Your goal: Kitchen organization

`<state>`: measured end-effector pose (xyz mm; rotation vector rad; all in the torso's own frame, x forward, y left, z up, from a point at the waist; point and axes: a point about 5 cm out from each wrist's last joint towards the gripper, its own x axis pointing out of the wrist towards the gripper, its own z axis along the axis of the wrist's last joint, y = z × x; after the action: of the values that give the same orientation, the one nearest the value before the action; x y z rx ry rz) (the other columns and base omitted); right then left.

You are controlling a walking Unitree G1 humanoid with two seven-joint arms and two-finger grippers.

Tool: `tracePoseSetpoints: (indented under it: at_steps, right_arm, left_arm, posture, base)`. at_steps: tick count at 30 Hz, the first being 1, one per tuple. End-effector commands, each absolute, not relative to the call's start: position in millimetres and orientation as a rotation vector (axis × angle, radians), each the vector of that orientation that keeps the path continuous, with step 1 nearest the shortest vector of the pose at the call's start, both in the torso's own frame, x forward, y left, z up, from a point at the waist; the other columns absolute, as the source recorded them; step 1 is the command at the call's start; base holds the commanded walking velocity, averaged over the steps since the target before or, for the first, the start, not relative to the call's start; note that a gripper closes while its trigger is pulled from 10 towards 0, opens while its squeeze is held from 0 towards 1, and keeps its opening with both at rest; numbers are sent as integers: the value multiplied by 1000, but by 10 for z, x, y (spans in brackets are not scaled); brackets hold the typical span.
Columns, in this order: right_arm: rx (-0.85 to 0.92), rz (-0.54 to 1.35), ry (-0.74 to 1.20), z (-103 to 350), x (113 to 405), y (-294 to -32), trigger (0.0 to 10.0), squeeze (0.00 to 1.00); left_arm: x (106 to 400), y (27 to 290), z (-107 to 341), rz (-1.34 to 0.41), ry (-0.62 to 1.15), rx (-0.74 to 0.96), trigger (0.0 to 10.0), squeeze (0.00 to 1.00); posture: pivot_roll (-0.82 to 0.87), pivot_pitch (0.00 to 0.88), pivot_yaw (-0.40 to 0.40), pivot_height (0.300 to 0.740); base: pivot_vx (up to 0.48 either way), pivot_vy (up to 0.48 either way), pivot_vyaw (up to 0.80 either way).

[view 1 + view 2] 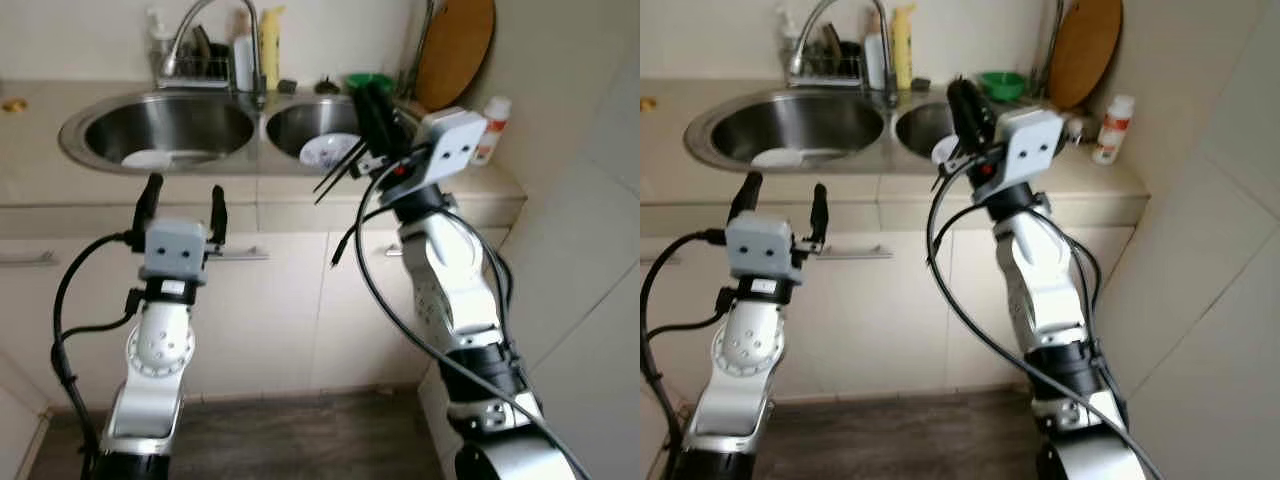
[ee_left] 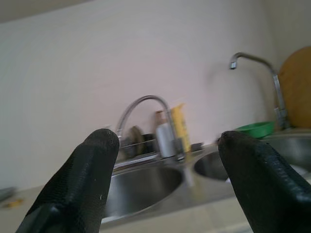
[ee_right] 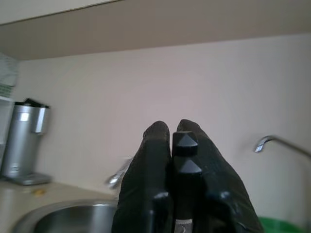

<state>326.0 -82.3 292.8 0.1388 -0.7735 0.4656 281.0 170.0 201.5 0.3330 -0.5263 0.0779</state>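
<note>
Overhead, pale countertop [image 1: 400, 185], double sink [image 1: 170, 125].

The robot had two silver arms, the left arm [image 1: 155, 370] and the right arm [image 1: 450, 290], each built from rounded metal segments with a black ring at the lower joint. The round joint cover of the left arm carried a circle of small dark screws. Each wrist ended in a light grey box with two small dark holes on its face, and under it sat a short black collar. From each box rose two long black fingers [image 2: 80, 194] with a fine rough texture. Thick black cables [image 1: 70, 300] ran in loose loops beside both arms.
</note>
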Motion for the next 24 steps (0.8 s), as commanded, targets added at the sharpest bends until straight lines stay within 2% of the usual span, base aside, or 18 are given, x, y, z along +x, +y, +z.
tracePoseSetpoints:
  at_steps: [1,5,17,24]
  right_arm:
    - [160,446,-808,3037,3253,-889,0,0]
    - [198,457,-815,3093,3257,-872,0,0]
    - [235,442,-858,3277,3280,-950,0,0]
    - [229,436,-818,3203,3325,-932,0,0]
  left_arm:
    - [2812,1613,2084,51,-549,317,10000,0]
    - [2810,1618,2132,55,-556,316,10000,0]
    - [2813,1635,2348,71,-619,322,10000,0]
    - [2815,1651,2364,73,-620,327,10000,0]
  posture:
    - [96,0,-75,740]
    - [99,0,-78,740]
    - [102,0,-76,740]
    - [108,0,-76,740]
  base:
    - [442,0,800]
    - [444,0,800]
    - [444,0,0]
    - [443,0,0]
